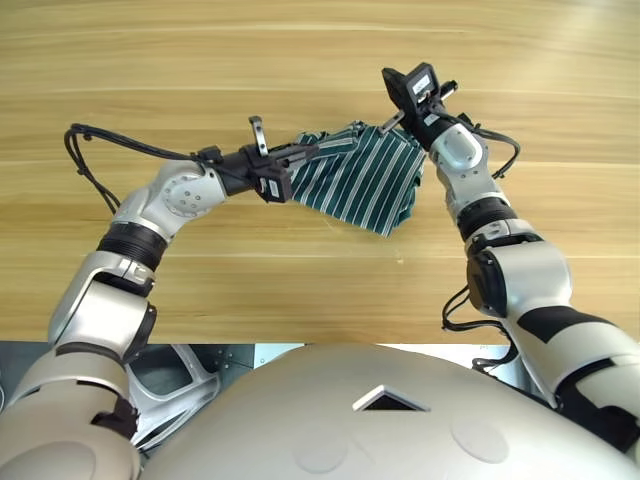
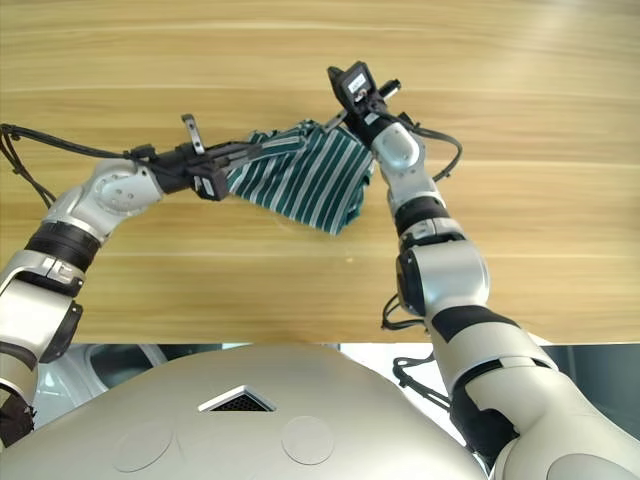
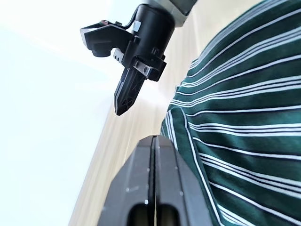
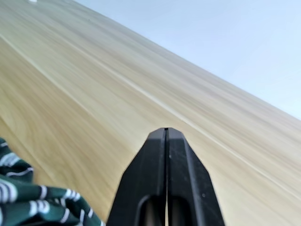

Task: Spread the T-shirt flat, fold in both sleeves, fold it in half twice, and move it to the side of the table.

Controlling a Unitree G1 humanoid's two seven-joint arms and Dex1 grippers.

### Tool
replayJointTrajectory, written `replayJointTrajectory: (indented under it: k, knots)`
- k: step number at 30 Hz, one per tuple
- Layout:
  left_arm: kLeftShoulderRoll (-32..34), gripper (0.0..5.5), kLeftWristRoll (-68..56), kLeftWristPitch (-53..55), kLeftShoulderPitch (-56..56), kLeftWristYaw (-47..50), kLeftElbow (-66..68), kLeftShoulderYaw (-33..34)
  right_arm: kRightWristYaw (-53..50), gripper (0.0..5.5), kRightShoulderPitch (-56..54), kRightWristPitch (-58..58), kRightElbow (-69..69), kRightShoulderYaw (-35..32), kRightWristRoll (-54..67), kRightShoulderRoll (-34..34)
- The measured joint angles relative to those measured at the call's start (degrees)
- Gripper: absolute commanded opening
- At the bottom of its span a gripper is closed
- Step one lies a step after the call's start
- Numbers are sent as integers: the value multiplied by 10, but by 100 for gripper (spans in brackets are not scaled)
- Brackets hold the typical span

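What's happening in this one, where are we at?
The robot holds a green striped T-shirt bunched up over the wooden table. The left pincer and right pincer are both shut, each seemingly pinching an opposite edge of the cloth. It is not spread flat yet, and no fold is done.

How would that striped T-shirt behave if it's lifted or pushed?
Probably floppy: the T-shirt is bunched in soft folds between the left gripper and right gripper. Likely light, being thin cloth. Pushed across the table, it would likely crumple, not slide.
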Motion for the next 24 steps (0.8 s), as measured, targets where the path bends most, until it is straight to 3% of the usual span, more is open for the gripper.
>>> replayJointTrajectory:
  k: [9,17,24]
  knots:
    - [-36,0,9,-13,-27,-12,101,17,53,1,43,-30,-37,5,21,-3]
    - [-43,0,26,-31,-27,-18,108,19,94,1,138,-53,-122,-15,58,-75]
    - [-46,0,27,-33,-27,-17,111,23,169,1,252,-73,-218,73,20,-102]
